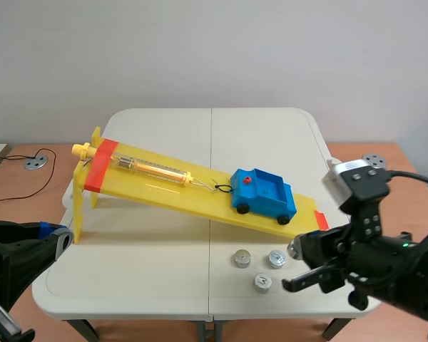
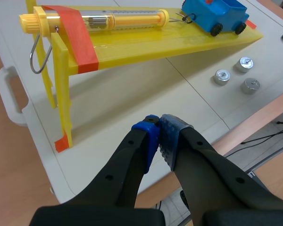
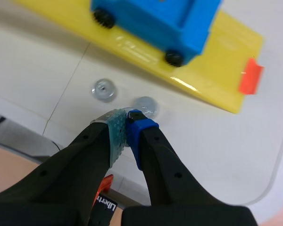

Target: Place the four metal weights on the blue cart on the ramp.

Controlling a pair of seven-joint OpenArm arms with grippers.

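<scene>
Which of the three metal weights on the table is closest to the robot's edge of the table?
The front weight, alone nearest that edge of the table. The other two weights sit side by side behind it, closer to the yellow ramp.

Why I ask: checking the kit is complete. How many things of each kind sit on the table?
metal weights: 3 in view
blue cart: 1
yellow ramp: 1
clear spring tube: 1
Total: 6
</scene>
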